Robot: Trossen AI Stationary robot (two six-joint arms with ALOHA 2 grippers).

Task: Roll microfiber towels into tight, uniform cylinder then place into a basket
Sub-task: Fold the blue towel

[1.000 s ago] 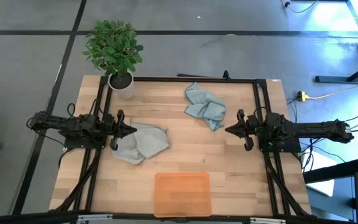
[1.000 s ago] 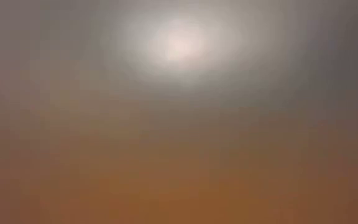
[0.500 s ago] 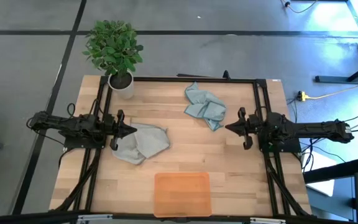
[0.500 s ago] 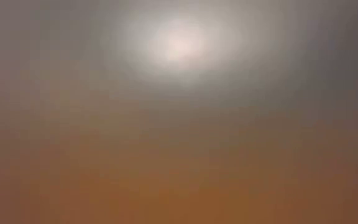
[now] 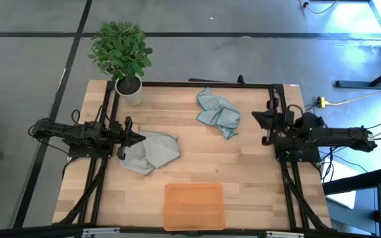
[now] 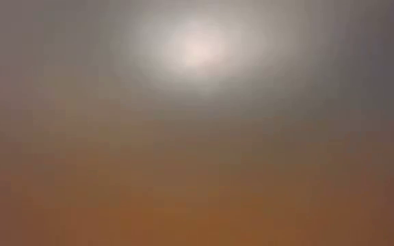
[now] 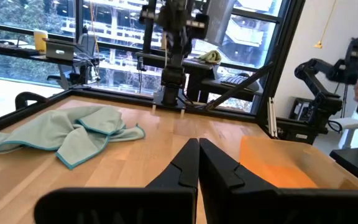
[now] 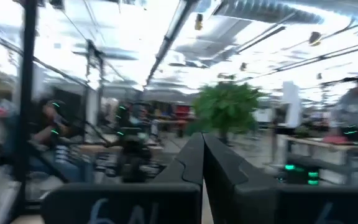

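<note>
The pale blue-teal towel (image 5: 218, 114) lies crumpled on the table at the far middle; it also shows in the left wrist view (image 7: 67, 132). The light grey towel (image 5: 152, 151) lies crumpled at the left middle. The orange tray (image 5: 194, 205) sits at the near edge and also shows in the left wrist view (image 7: 277, 165). My left gripper (image 5: 141, 138) is shut, over the grey towel's left edge; it does not touch it. Its shut fingers show in the left wrist view (image 7: 198, 149). My right gripper (image 5: 256, 117) is shut and empty, right of the teal towel; its shut fingers show in the right wrist view (image 8: 202, 142).
A potted plant in a white pot (image 5: 128, 88) stands at the table's far left corner. A dark frame (image 5: 204, 84) runs along the table's far and side edges. The low view shows only an orange-grey blur. Bare wood lies between the towels and the tray.
My right gripper has drawn back toward the table's right edge and a little toward the far edge, turning so that it points toward the far left. It stays shut. The towels, the tray and my left arm have kept still.
</note>
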